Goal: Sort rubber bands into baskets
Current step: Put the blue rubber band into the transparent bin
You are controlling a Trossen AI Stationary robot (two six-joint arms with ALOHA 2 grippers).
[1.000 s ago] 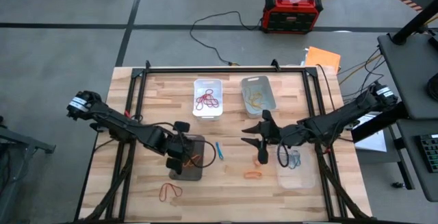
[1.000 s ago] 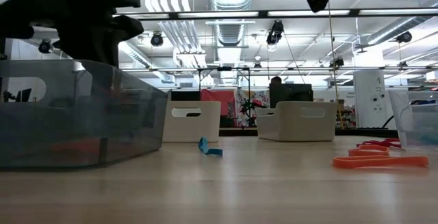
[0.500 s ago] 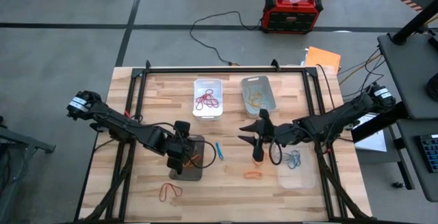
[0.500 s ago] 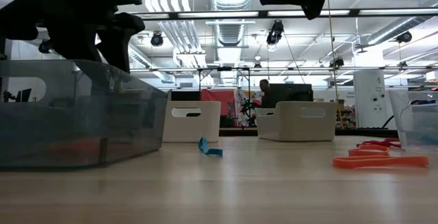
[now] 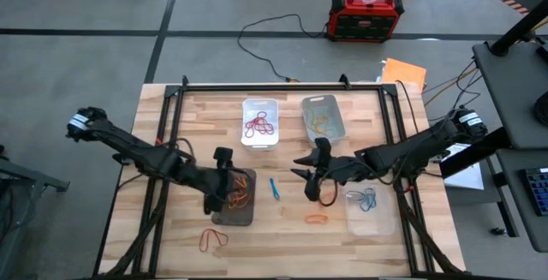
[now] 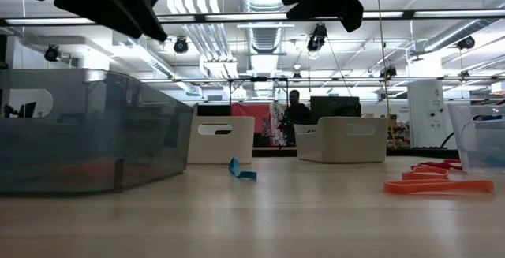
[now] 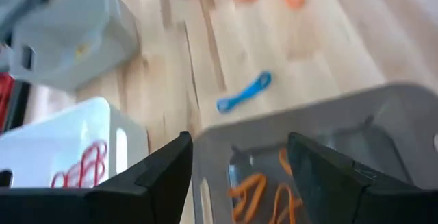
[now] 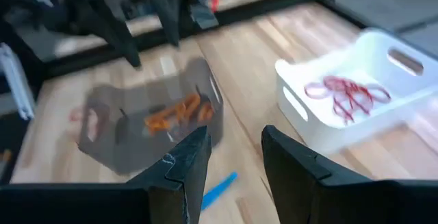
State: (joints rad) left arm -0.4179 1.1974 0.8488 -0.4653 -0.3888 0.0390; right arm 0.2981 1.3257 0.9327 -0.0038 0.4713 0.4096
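On the near part of the table (image 5: pixel 368 117), a red band (image 5: pixel 212 240) lay on the bare wood in front of the dark smoky basket (image 5: pixel 235 196), which held orange bands (image 5: pixel 239 189). An orange band (image 5: pixel 317 218) lay on the wood beside the clear basket (image 5: pixel 372 213), where blue bands (image 5: pixel 366 198) rested. The left gripper (image 5: pixel 214 196) reached in low from the table's left edge and hung above the dark basket's left side, fingers (image 7: pixel 164 176) spread apart with nothing between them. The right gripper (image 5: pixel 310 180) stretched in from the right edge to the table's middle, above bare wood near a blue band (image 5: pixel 274 187); its fingers (image 8: pixel 183 162) stood apart and empty. Farther back, the white basket (image 5: pixel 259 122) held red bands (image 5: pixel 259 126), and the light grey basket (image 5: pixel 323 119) beside it held yellowish-tan bands (image 5: pixel 320 124). Beyond the table a red-black box (image 5: pixel 366 14) sat on the floor. No writing could be read on anything
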